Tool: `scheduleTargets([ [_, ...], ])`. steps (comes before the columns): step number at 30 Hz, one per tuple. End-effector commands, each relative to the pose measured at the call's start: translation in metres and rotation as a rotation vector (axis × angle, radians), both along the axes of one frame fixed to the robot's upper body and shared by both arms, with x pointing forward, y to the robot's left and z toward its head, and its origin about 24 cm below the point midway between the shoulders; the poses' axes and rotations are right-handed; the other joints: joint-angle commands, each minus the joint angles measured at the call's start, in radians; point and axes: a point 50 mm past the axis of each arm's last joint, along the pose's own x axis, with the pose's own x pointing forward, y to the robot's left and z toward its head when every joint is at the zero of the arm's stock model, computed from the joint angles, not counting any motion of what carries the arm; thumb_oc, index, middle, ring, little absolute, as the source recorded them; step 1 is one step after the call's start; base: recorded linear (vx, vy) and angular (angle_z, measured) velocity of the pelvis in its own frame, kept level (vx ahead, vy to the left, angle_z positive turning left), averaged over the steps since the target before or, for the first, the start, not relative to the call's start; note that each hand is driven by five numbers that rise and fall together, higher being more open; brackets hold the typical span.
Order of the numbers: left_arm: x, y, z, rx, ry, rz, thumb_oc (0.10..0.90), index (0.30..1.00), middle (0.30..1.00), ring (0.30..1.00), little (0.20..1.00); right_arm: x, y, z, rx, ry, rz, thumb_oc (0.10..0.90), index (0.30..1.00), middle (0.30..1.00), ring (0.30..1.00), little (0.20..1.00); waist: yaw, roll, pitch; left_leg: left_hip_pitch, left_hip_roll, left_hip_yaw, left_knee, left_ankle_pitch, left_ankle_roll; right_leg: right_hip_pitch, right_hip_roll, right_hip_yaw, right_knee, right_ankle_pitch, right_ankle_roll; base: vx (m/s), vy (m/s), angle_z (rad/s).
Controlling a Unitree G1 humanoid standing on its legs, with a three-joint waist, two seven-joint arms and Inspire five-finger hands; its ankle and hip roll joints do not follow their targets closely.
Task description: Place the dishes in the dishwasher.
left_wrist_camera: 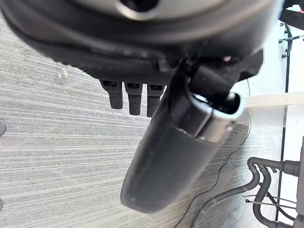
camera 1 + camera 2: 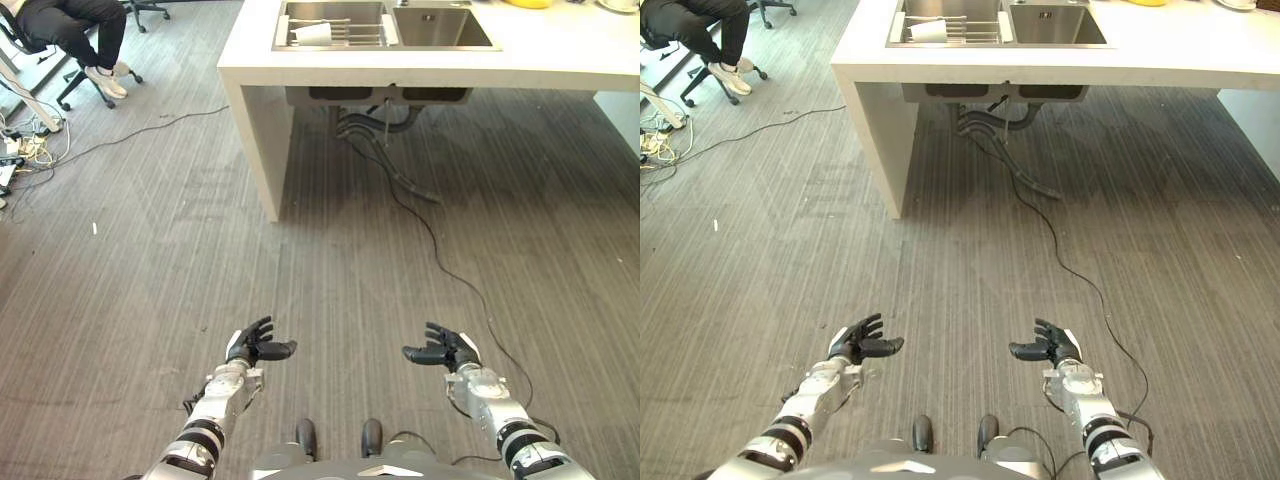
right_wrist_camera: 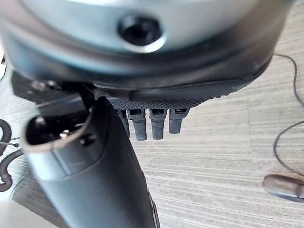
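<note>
Your left hand (image 2: 255,345) and right hand (image 2: 444,350) both hang low over the grey striped carpet floor (image 2: 180,240), palms turned toward each other, fingers relaxed and spread with nothing in either one. In the left wrist view you see the fingers (image 1: 134,97) straight beside the thumb, with bare floor past them; the right wrist view shows the same, its fingers (image 3: 157,123) extended and free. The two hands sit well apart from each other. Ahead of you stands the white table (image 2: 520,62) with a stainless steel double sink (image 2: 440,28) set into its top. The dishes you are after lie in the left basin: a white cup (image 2: 312,34) rests on its side on a metal wire rack (image 2: 350,38) inside that basin, well away from both hands. Under the table you can see grey drain hoses (image 2: 385,150) curling down to the floor. At the far left a person in dark trousers and white shoes (image 2: 70,30) sits on a black wheeled office chair (image 2: 75,85).
</note>
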Motion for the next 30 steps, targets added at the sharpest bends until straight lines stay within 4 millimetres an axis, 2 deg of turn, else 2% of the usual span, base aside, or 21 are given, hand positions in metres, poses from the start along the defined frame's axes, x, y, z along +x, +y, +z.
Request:
scheduleTargets([
  [1, -0.009, -0.003, -0.011, 0.017, 0.08, -0.066, 0.8, 0.9, 0.9, 0.9, 0.9, -0.013, -0.014, -0.008, -0.082, 0.097, 0.041, 0.8, 0.9, 0.9, 0.9, 0.9, 0.004, -0.007, -0.029, -0.017, 0.048, -0.015, 0.002, -0.029, -0.091, -0.039, -0.088, 0.035, 0.01, -0.039, 0.096, 0.05, 0.007, 0.01],
  [3, -0.013, -0.003, -0.013, 0.022, 0.099, -0.073, 0.8, 0.9, 0.9, 0.9, 0.9, -0.018, -0.015, -0.011, -0.082, 0.121, 0.033, 0.8, 0.9, 0.9, 0.9, 0.9, 0.004, -0.007, -0.032, -0.018, 0.048, -0.017, 0.002, -0.029, -0.09, -0.04, -0.088, 0.034, 0.01, -0.039, 0.096, 0.04, 0.005, 0.02],
  [8, -0.027, 0.006, -0.023, 0.058, 0.186, -0.067, 0.8, 0.9, 0.9, 0.9, 0.9, -0.047, -0.024, -0.026, -0.073, 0.236, -0.039, 0.8, 0.9, 0.9, 0.9, 0.9, 0.009, -0.005, -0.047, -0.017, 0.044, -0.022, 0.002, -0.034, -0.089, -0.038, -0.089, 0.026, 0.01, -0.041, 0.099, 0.02, 0.009, 0.03],
  [18, -0.047, 0.019, -0.032, 0.092, 0.258, -0.03, 0.8, 0.9, 0.9, 0.9, 0.9, -0.054, -0.028, -0.028, -0.085, 0.239, -0.036, 0.8, 0.9, 0.9, 0.9, 0.9, 0.009, -0.008, -0.073, -0.011, 0.039, -0.027, 0.002, -0.044, -0.082, -0.042, -0.084, 0.043, 0.01, -0.042, 0.1, 0.02, 0.009, 0.0],
  [23, -0.045, 0.019, -0.03, 0.086, 0.24, -0.025, 0.8, 0.9, 0.9, 0.9, 0.9, -0.058, -0.029, -0.029, -0.081, 0.248, -0.055, 0.8, 0.9, 0.9, 0.9, 0.9, 0.011, -0.008, -0.076, -0.013, 0.034, -0.029, 0.002, -0.048, -0.077, -0.047, -0.083, 0.049, 0.01, -0.041, 0.1, 0.02, 0.014, -0.01],
  [30, -0.056, 0.011, -0.037, 0.08, 0.281, -0.054, 0.8, 0.9, 0.9, 0.9, 0.9, -0.068, -0.027, -0.034, -0.061, 0.278, -0.088, 0.8, 0.9, 0.9, 0.9, 0.9, 0.014, -0.01, -0.076, -0.02, 0.032, -0.029, 0.002, -0.045, -0.081, -0.045, -0.088, 0.039, 0.01, -0.045, 0.099, 0.01, 0.003, 0.0],
])
